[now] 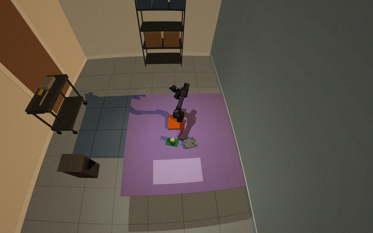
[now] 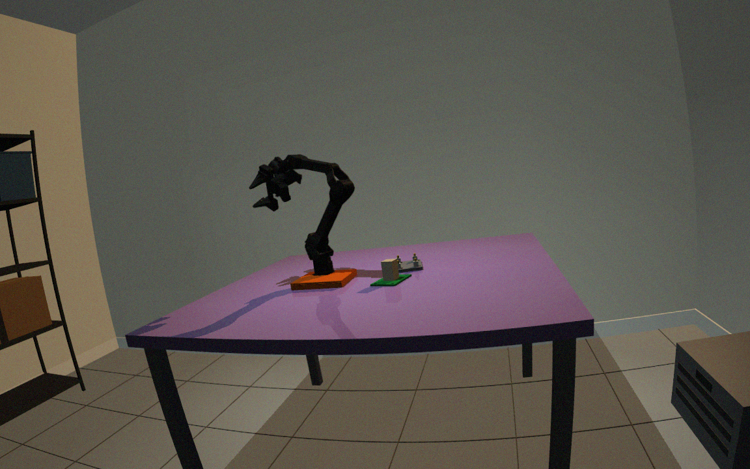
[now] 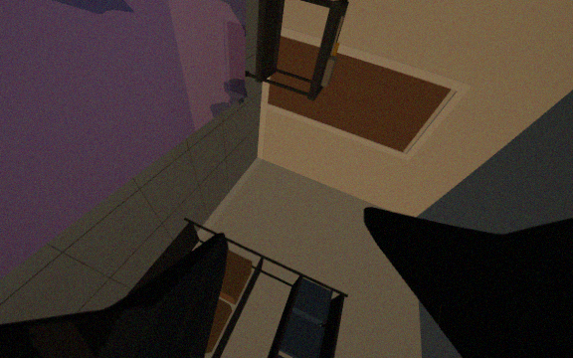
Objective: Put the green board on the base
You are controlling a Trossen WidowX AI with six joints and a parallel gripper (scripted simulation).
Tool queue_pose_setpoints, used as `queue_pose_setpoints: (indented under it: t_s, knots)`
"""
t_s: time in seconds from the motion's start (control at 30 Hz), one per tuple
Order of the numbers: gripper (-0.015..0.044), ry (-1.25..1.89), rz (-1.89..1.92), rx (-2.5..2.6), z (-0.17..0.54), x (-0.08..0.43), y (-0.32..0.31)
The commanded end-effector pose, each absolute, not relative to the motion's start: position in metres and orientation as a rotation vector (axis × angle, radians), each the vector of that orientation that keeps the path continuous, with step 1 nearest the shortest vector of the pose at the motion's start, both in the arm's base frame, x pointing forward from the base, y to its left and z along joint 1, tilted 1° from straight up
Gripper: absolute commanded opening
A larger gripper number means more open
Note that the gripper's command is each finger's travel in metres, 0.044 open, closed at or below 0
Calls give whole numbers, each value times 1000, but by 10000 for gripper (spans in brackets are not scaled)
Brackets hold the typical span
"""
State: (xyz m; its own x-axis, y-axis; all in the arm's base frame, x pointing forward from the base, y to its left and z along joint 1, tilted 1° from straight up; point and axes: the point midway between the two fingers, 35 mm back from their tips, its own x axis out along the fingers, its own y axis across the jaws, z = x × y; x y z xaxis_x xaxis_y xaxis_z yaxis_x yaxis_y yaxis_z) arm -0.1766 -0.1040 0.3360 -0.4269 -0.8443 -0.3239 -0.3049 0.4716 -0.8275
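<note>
We have the board (image 1: 167,143) (image 2: 390,283) lying beside the base (image 1: 189,143) (image 2: 412,267), handle up, probably so we can grasp it from above. Our gripper (image 1: 171,90) (image 2: 252,195) (image 3: 295,227), wide open and empty, hangs high, well apart from the base.

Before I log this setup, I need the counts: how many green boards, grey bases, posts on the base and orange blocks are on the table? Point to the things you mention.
Green boards (image 1: 168,142) (image 2: 390,283): 1
Grey bases (image 1: 189,143) (image 2: 411,268): 1
Posts (image 1: 194,138): 4
Orange blocks (image 1: 175,125) (image 2: 323,279): 0
Total: 6
</note>
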Motion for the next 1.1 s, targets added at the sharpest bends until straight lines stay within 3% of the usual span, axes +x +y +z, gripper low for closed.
queue_pose_setpoints:
  t_s: [0.0,0.27,0.5,0.77,1.07]
  knots:
    - [426,1959,-909,-939,336,-178,-102]
    - [440,1924,-1406,-256,319,-222,-9]
    - [440,1719,-1905,380,299,-217,93]
    - [440,1258,-2472,1056,275,-156,196]
    - [440,443,-3019,1691,250,-35,261]
